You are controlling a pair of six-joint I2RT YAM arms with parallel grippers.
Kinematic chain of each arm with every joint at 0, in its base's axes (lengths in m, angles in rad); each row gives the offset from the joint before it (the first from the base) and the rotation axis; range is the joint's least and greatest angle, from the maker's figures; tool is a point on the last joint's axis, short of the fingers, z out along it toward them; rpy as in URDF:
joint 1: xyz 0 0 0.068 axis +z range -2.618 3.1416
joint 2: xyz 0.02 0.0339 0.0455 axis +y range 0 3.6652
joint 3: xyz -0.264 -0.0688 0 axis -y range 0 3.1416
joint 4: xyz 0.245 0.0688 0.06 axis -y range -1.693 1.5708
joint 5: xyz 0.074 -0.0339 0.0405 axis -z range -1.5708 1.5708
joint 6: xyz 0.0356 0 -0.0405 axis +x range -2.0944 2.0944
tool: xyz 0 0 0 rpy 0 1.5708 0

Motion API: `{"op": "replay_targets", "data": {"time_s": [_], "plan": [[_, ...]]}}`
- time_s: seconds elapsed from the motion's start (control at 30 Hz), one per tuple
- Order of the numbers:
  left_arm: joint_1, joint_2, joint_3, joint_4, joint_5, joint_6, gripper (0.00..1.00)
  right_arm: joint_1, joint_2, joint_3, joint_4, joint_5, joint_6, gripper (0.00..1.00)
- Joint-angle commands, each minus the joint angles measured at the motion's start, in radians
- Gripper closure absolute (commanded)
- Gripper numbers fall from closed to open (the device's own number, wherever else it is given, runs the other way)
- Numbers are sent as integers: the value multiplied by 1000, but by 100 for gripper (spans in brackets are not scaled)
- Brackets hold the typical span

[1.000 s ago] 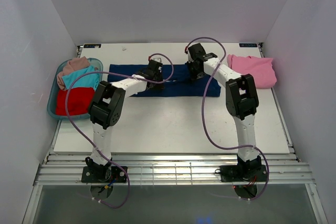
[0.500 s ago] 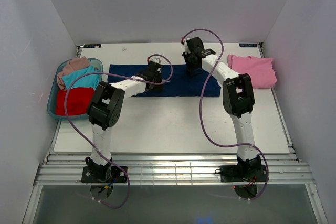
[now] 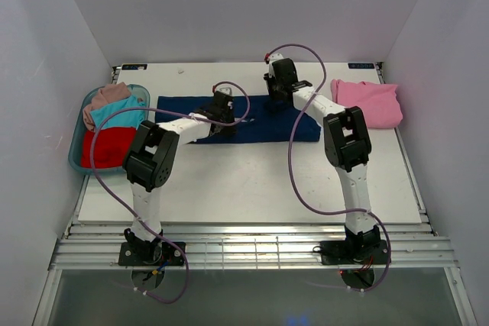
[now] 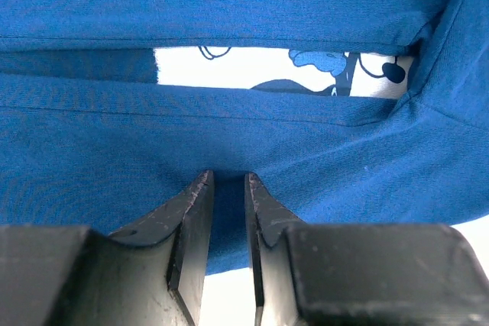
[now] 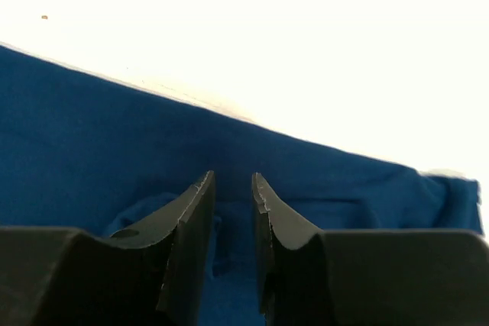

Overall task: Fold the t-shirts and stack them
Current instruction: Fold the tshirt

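The navy t-shirt (image 3: 260,126) lies as a long folded band across the far middle of the table. A strip of its pale print (image 4: 252,70) shows between two folds. My left gripper (image 3: 221,106) sits low on the band's near left part. Its jaws (image 4: 228,177) stand part open over the navy cloth (image 4: 114,150). My right gripper (image 3: 281,88) is at the band's far edge. Its jaws (image 5: 233,181) stand part open above the navy cloth (image 5: 84,135). The pink t-shirt (image 3: 368,101) lies folded at the far right.
A teal basket (image 3: 75,156) at the left edge holds the red tee (image 3: 111,147), the teal tee (image 3: 131,117) and the dusty-pink tee (image 3: 108,95). White walls close in the table on three sides. Purple cables loop over both arms.
My right gripper has moved back and a little left, from the middle of the navy band to its far edge. My left gripper has hardly moved.
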Motion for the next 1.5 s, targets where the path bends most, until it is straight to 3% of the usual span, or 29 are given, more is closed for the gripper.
{"op": "replay_targets", "data": {"time_s": [0.0, 0.13, 0.23, 0.37, 0.6, 0.93, 1.47], "plan": [[-7, -37, -33, -90, 9, -9, 66, 2, -190, -57, 166, 66, 17, 68], [-22, -39, -5, -87, 0, -3, 67, 2, -279, -131, 147, 94, -8, 68], [-51, -44, 36, -87, -5, 2, 66, 4, -299, -146, 17, 90, -3, 72], [-108, -44, 97, -90, 7, -5, 67, 2, -278, -165, -126, 50, 21, 92], [-214, 7, 214, -82, 10, -14, 69, 2, -208, -203, -187, -54, 75, 92], [-223, 102, 245, -42, 42, -21, 71, 2, -112, -122, -244, -85, 84, 92], [-225, 108, 78, 30, 35, -18, 72, 2, 29, 12, -279, -55, 79, 92]]}}
